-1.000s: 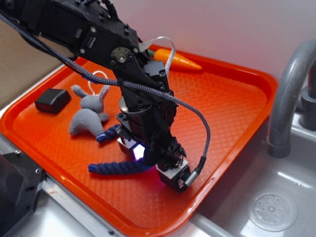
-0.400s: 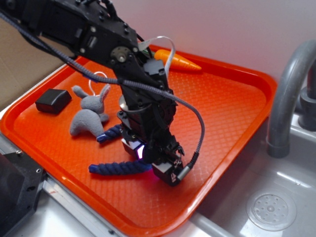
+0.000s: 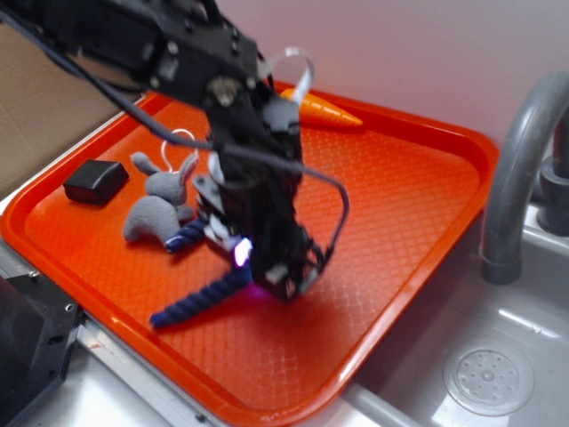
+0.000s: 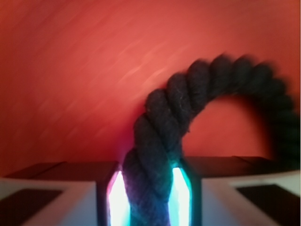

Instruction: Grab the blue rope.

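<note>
The blue rope [image 3: 200, 299] is a thick navy twisted cord lying over the orange tray [image 3: 400, 205]. One end trails down toward the tray's front edge, and another stretch [image 3: 188, 237] shows by the plush bunny. My gripper [image 3: 253, 267] is shut on the rope's middle and has it raised a little. In the wrist view the rope [image 4: 162, 141] is pinched between the two lit pads [image 4: 117, 197] and arches up and to the right over the tray floor. The exterior view is motion-blurred.
A grey plush bunny [image 3: 158, 206] with a white loop lies left of the arm. A black block [image 3: 94, 181] sits at the tray's left, an orange carrot [image 3: 324, 110] at the back rim. A sink with a grey faucet [image 3: 516, 169] is to the right.
The gripper has risen and moved back to the left with the rope clamped in it. The rope's middle has lifted, and its free end now slants down to the tray.
</note>
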